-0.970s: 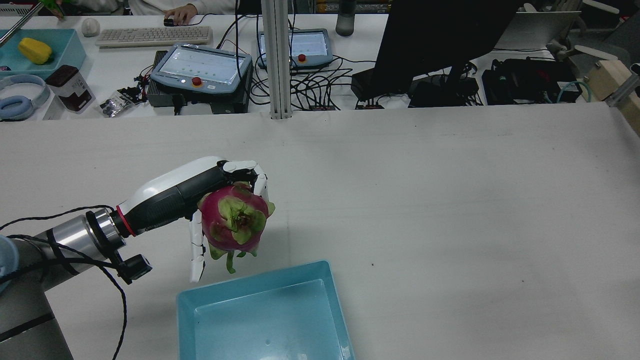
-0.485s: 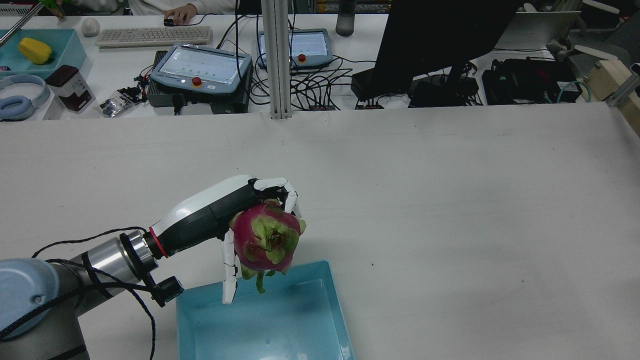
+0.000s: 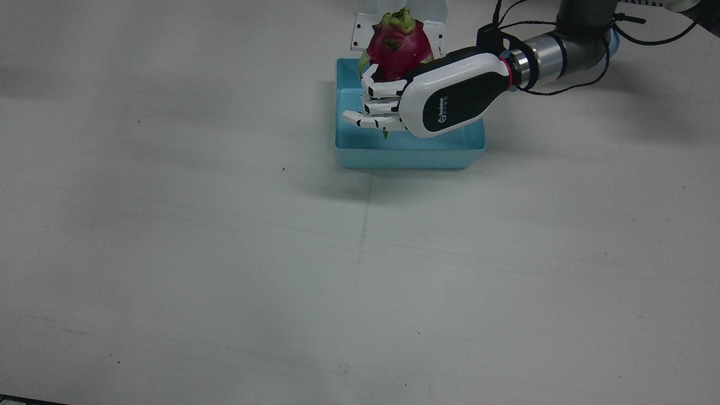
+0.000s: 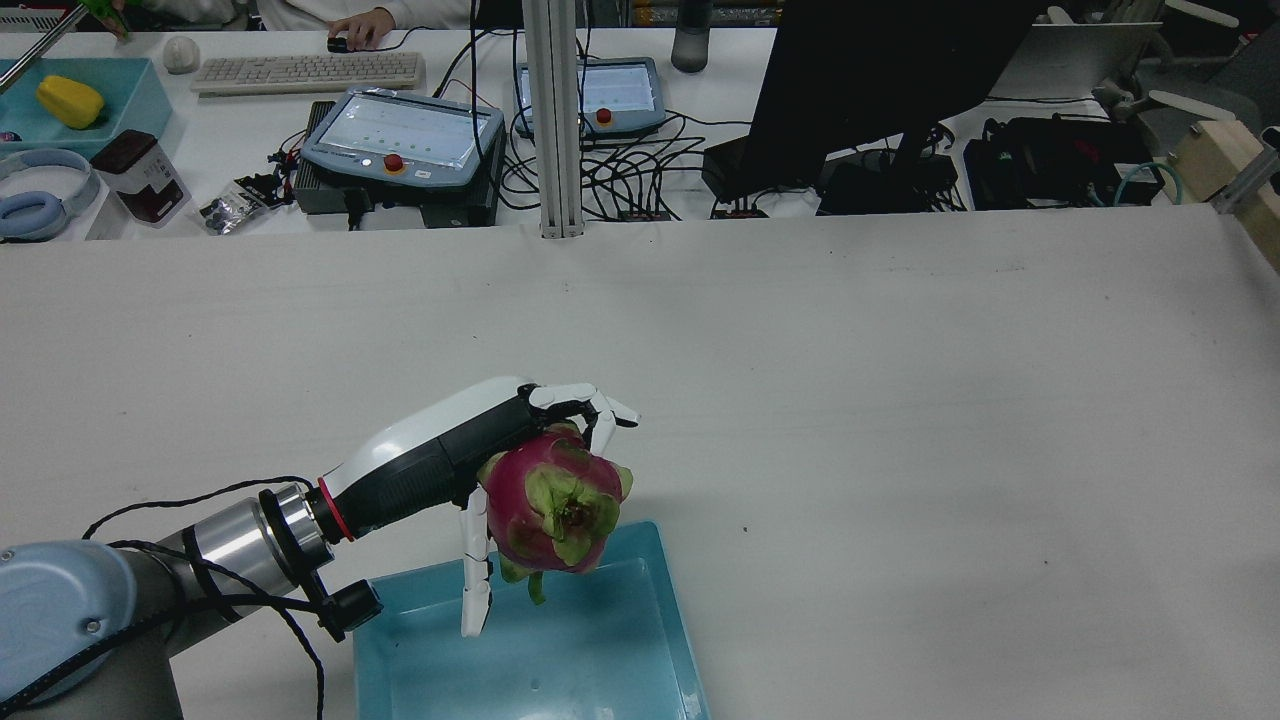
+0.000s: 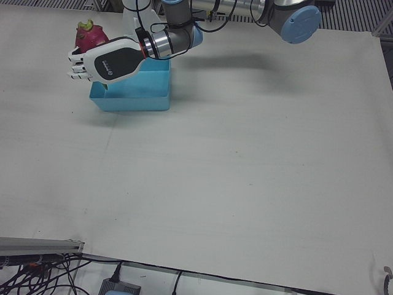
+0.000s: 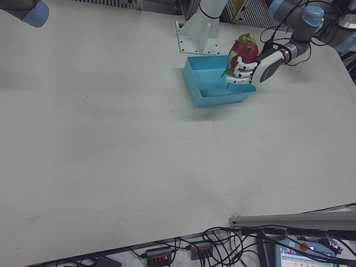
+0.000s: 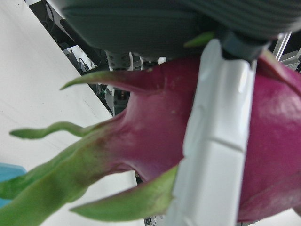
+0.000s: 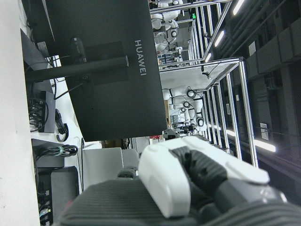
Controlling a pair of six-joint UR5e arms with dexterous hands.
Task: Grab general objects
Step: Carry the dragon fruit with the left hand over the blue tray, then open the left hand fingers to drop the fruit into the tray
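A magenta dragon fruit point(image 4: 555, 510) with green scales hangs in the air, and my left hand point(image 4: 470, 445) is shut on it, fingers point(image 3: 382, 90) wrapped round its side. Fruit and hand are above the far edge of the light-blue bin point(image 4: 672, 610), whose inside shows nothing in it. The front view shows the dragon fruit point(image 3: 396, 48) over the bin point(image 3: 405, 157), behind the left hand point(image 3: 450, 101). In the left hand view the dragon fruit point(image 7: 141, 141) fills the picture. My right hand point(image 8: 188, 183) shows only in part, in its own view; its fingers are hidden.
Beyond the table's far edge are a black monitor point(image 4: 880, 80), two teach pendants point(image 4: 400, 140), cables, an upright post point(image 4: 555, 120) and a person's hand on a mouse point(image 4: 360, 25). A blue tray point(image 4: 135, 95) with a yellow object sits at the far left.
My left hand has carried the dragon fruit to the right and nearer the rear camera, from beside the bin's far-left corner to above its far edge. The grip has stayed shut.
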